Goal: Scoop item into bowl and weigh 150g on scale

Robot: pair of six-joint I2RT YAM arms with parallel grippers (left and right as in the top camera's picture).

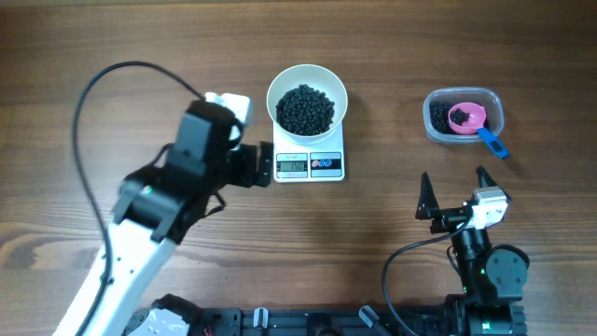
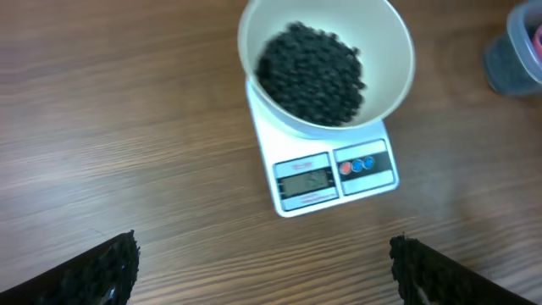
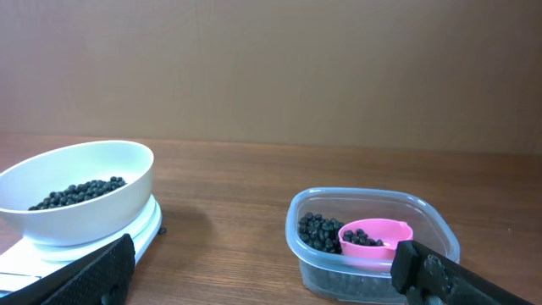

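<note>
Left gripper (image 2: pixel 267 275): spread wide, holding nothing, hanging above the worktop (image 1: pixel 354 233) just short of the scale (image 1: pixel 309 166). Right gripper (image 1: pixel 454 187): likewise spread, empty, near the tub (image 1: pixel 431 131) but clear of it. One scale, one white bowl (image 1: pixel 275 89) seated on it. Beans (image 1: pixel 305 109): too many to count, heaped in the bowl; a second lot in the one tub, with one pink scoop (image 1: pixel 466 118), blue handle. Scale display lit, digits too small to read.

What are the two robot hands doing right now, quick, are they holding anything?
Left gripper: open, holding nothing.
Right gripper: open, holding nothing.
</note>
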